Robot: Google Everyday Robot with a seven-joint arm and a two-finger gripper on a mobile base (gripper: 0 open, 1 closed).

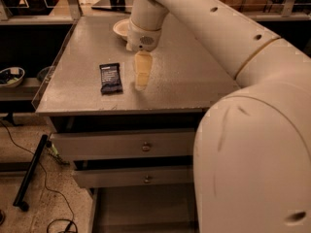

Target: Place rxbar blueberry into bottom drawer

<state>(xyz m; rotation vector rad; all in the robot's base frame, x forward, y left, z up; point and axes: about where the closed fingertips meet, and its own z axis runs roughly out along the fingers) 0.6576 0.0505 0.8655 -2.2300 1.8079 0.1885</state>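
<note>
Gripper [142, 73] hangs low over cabinet top [194, 76], opening: can't tell. rxbar blueberry [111, 78] just beside it, not touching, near front edge. bottom drawer [141, 211] open, well below.

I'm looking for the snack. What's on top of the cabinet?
A dark bar lies on the top, the gripper beside it. A white bowl sits at the back, partly hidden by the arm.

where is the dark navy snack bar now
In the camera view, the dark navy rxbar blueberry lies on the grey cabinet top, near its front-left edge, with the pale gripper right of it and the white bowl farther back.
</note>
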